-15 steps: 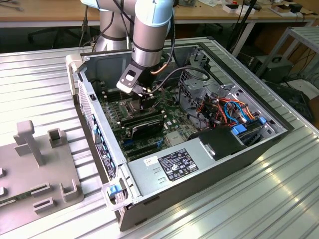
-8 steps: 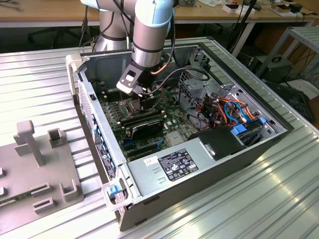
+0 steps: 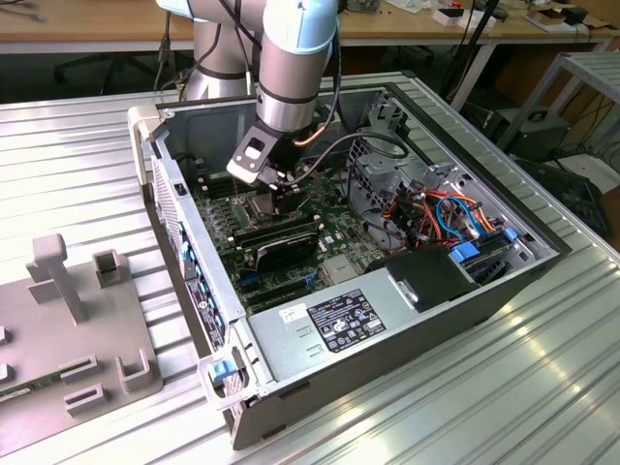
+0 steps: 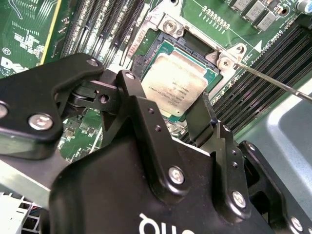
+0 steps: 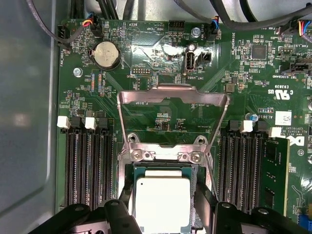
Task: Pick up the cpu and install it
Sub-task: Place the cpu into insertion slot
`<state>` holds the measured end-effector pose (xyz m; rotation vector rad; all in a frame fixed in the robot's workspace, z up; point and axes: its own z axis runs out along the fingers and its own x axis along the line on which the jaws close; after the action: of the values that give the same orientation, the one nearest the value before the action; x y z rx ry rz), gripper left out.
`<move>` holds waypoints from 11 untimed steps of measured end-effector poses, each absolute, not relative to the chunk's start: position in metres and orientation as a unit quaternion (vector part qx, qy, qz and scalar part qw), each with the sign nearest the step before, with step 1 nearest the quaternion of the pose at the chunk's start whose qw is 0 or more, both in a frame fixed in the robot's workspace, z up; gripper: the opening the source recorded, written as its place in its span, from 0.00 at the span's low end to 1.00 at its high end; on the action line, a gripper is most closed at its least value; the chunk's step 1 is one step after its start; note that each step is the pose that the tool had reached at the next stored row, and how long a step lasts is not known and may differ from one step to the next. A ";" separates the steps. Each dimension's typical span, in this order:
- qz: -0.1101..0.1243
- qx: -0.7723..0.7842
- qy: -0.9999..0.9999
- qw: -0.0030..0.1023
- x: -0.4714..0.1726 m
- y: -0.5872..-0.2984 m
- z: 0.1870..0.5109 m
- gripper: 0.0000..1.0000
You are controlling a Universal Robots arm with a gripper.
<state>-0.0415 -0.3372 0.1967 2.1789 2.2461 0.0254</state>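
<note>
A ribbed aluminium table (image 3: 504, 387) carried an open sheet-steel computer case (image 3: 436, 339). A moulded grey fixture tray (image 3: 58, 329) lay at the exterior view's left, and a silver power supply (image 3: 339, 325) sat along the case's near wall. The arm (image 3: 291, 58) reached into the case over the glossy green motherboard (image 5: 253, 87). In both wrist views the matte black gripper (image 4: 168, 107) had its 2 jaws open on either side of the cpu (image 4: 178, 80), a flat square with a dull silver lid on a green rim. It sat between them over the dark socket (image 4: 195, 46); whether it was seated I could not tell. The first wrist view showed the hinged metal frame (image 5: 146, 97) standing open, 1 round coin cell (image 5: 106, 53) and long black slots (image 5: 87, 165). The second wrist view showed a thin steel lever (image 4: 273, 80).
</note>
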 end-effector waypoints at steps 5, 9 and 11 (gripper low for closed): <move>0.008 0.696 0.718 0.006 -0.041 -0.338 0.197 0.61; 0.008 0.696 0.718 0.006 -0.041 -0.339 0.197 0.61; 0.008 0.696 0.718 0.006 -0.042 -0.339 0.197 0.61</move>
<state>-0.0415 -0.3389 0.1968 2.1788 2.2461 0.0253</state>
